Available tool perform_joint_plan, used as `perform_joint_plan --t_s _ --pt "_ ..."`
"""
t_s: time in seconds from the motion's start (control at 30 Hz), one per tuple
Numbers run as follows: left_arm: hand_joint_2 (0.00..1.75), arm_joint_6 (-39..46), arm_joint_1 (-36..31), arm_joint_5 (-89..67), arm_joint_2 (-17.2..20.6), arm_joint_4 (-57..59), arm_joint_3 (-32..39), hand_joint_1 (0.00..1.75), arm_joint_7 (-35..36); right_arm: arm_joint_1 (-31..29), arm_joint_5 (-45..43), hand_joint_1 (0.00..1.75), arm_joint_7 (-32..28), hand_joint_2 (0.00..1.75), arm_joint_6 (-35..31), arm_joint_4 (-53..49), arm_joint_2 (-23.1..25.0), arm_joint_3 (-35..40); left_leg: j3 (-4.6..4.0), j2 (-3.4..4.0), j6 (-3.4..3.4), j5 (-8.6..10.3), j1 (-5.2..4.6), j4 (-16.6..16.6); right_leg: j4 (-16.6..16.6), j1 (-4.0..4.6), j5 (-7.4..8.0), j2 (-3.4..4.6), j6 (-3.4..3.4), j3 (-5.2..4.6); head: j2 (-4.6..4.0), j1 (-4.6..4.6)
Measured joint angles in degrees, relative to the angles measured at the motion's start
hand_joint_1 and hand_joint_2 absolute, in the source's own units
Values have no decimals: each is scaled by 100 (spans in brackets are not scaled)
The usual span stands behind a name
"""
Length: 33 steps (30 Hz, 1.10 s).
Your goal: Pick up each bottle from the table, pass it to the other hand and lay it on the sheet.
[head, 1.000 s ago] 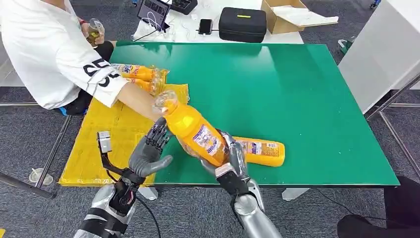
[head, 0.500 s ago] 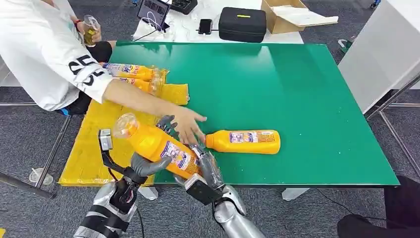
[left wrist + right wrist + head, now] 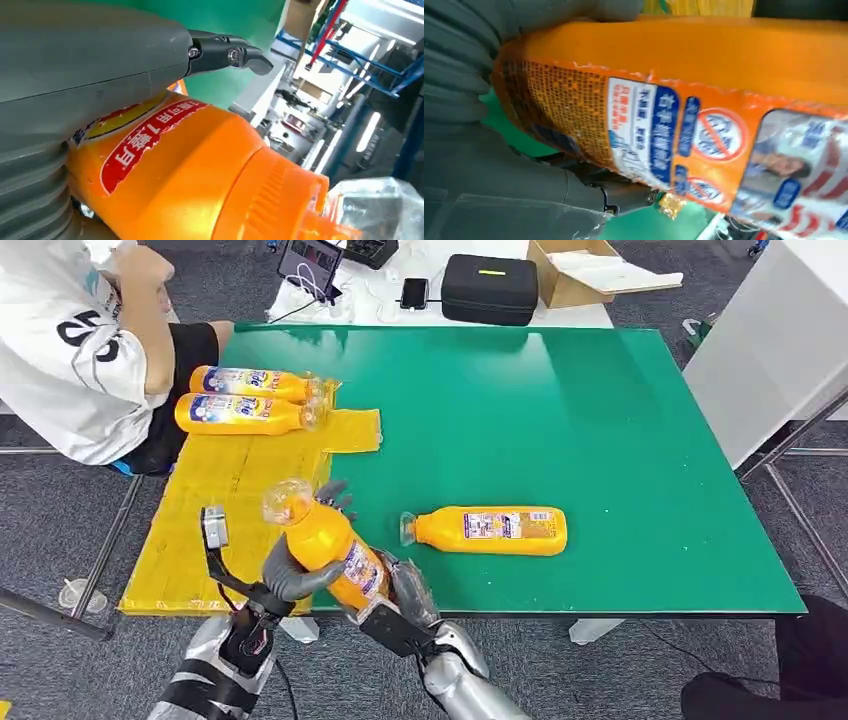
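Four bottles: one held, one lying on the green surface (image 3: 600, 420), two lying on the yellow sheet (image 3: 230, 500)
Held bottle (image 3: 330, 545): orange, tilted, clear cap end up and toward the sheet; base low at the near edge of the surface, right beside the sheet's right edge; both hands at it
Left hand (image 3: 300, 565): fingers nearly straight, reaching behind the bottle's upper part from the sheet side; thumb across its front; only starting to close on the held bottle; left wrist view has the grey thumb over the red label and a dark fingertip (image 3: 235, 52) past the bottle's shoulder
Right hand (image 3: 405, 590): under and behind the bottle's base end, on the side away from the sheet; fingers against the labelled lower body; closed on the same bottle; right wrist view has the printed label close against the palm
Lying bottle (image 3: 490, 530): on its side on the surface, to the right of the sheet and well apart from it; cap end pointing toward the sheet; near the right hand, not touching it
Two sheet bottles (image 3: 245, 400): side by side at the sheet's far end, on their sides, touching or almost; caps pointing toward the surface's middle
Person (image 3: 75, 350): white printed shirt, seated beyond the sheet's far left corner; arm drawn in against the body
Black case (image 3: 490, 288): beyond the far edge of the surface, well away from the sheet
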Motion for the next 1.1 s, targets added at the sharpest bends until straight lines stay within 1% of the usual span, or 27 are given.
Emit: perform_joint_plan --t_s 0.03,0.17,0.4,0.43,0.47,0.5,0.53,0.57,0.77,0.9,1.1 --pt "175 67 -16 -151 11 26 -43 173 -106 -7 -11 175 0 175 -2 30 4 2 0 0 0 0 0 0 0 0 0 0 0 0 0 2" --pt "175 269 -25 -540 13 65 -109 175 -319 -16 -77 173 0 175 -18 98 13 -4 0 0 0 0 0 0 0 0 0 0 0 -2 0 2" --pt "175 258 -65 -635 13 65 -148 175 -351 -21 -201 173 -81 175 -147 118 20 -53 -3 0 0 0 0 0 0 0 0 0 0 -1 0 2" --pt "175 247 -75 -633 13 65 -148 175 -347 -20 -216 162 -96 175 -153 118 28 -57 -3 0 0 0 0 0 0 0 0 0 0 -2 0 2" --pt "175 240 -85 -633 13 65 -148 175 -345 -22 -225 161 -107 175 -155 118 31 -63 -3 0 0 0 0 0 0 0 0 0 0 -1 0 2" --pt "175 238 -93 -633 13 65 -148 175 -343 -24 -229 119 -114 175 -157 116 33 -68 -3 0 0 0 0 0 0 0 0 0 0 -1 2 2" --pt "175 236 -97 -627 13 65 -148 175 -338 -23 -232 0 -122 175 -157 113 33 -68 -3 0 0 0 0 0 0 0 0 0 0 -1 0 2" --pt "175 225 -102 -605 13 65 -148 175 -312 -22 -249 0 -133 0 -160 113 37 -68 -3 0 0 0 0 0 0 0 0 0 0 -2 0 2" --pt "175 240 -114 -255 11 59 -102 175 -170 -22 -464 0 -225 0 -271 -68 81 -94 -3 0 0 1 0 0 0 0 0 0 0 -3 0 2" --pt "175 485 -135 -115 9 -81 118 175 -133 -5 -612 0 -234 0 -304 -370 79 -127 -3 1 0 1 0 0 0 0 1 1 0 -5 0 4" --pt "175 524 -210 -76 9 -199 304 175 -70 6 -632 0 -234 0 -308 -614 79 -164 -3 1 0 2 0 0 1 0 1 1 0 -4 2 2"
